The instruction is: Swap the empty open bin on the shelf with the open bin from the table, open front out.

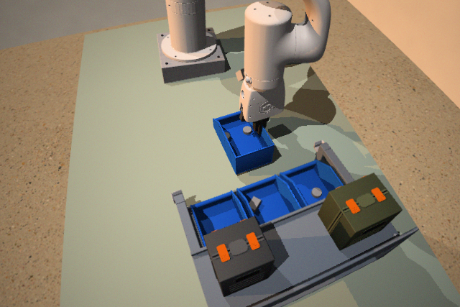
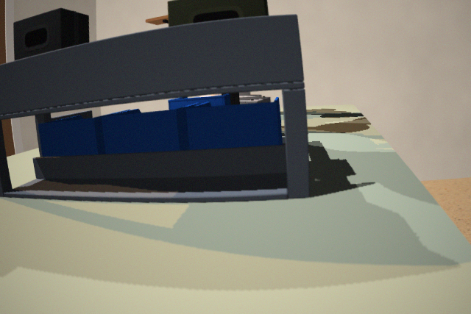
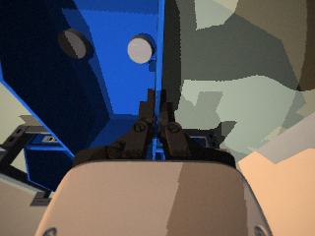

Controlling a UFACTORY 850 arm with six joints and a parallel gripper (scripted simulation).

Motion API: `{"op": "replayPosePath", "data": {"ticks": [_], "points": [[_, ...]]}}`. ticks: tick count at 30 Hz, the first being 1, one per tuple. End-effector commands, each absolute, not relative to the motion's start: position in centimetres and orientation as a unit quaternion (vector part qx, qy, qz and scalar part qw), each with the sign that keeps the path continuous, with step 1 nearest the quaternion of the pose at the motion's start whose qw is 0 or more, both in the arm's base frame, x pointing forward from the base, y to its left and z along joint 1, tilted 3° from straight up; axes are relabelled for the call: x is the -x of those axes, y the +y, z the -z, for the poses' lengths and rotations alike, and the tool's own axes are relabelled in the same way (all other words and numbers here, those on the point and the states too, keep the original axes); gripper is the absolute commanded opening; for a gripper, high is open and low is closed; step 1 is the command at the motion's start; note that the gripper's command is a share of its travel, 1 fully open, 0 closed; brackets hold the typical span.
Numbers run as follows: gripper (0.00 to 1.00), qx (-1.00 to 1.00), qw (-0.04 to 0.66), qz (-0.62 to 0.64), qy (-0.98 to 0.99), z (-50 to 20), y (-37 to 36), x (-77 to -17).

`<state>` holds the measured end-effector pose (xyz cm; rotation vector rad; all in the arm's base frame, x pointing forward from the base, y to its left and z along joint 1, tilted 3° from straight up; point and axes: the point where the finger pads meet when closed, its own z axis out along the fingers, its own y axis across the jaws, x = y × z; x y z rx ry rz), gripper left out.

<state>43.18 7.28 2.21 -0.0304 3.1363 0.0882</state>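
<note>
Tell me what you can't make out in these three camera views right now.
- Exterior: table bin mostly hidden behind the shelf bins; their contents unseen.
- Top: part of the table bin's side wall masked by the gripper.
- Wrist: shelf cut off at the frame's left edge.
- Top: leftmost shelf bin rear covered by the black case.

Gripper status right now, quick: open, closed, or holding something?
Gripper: closed, pinching the thin side wall of the blue bin on the table.

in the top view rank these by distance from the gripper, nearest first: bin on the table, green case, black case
1. Bin on the table: the gripper is shut on its side wall.
2. Green case: on the shelf top, right end in this view.
3. Black case: on the shelf top, lower left, farthest.
</note>
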Motion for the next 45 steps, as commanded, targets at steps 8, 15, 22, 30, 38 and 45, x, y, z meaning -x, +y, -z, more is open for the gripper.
{"op": "replayPosePath", "data": {"ticks": [8, 15, 22, 30, 38, 45], "points": [[0.00, 0.010, 0.004, -0.030, 0.999, -2.01, 7.30, -43.26], [0.00, 0.010, 0.004, -0.030, 0.999, -2.01, 7.30, -43.26], [0.00, 0.010, 0.004, -0.030, 0.999, -1.86, 7.31, -43.26], [0.00, 0.010, 0.004, -0.030, 0.999, -1.44, 7.33, -43.26], [0.00, 0.010, 0.004, -0.030, 0.999, -1.26, 7.34, -43.26], [0.00, 0.010, 0.004, -0.030, 0.999, -1.26, 7.34, -43.26]]}}
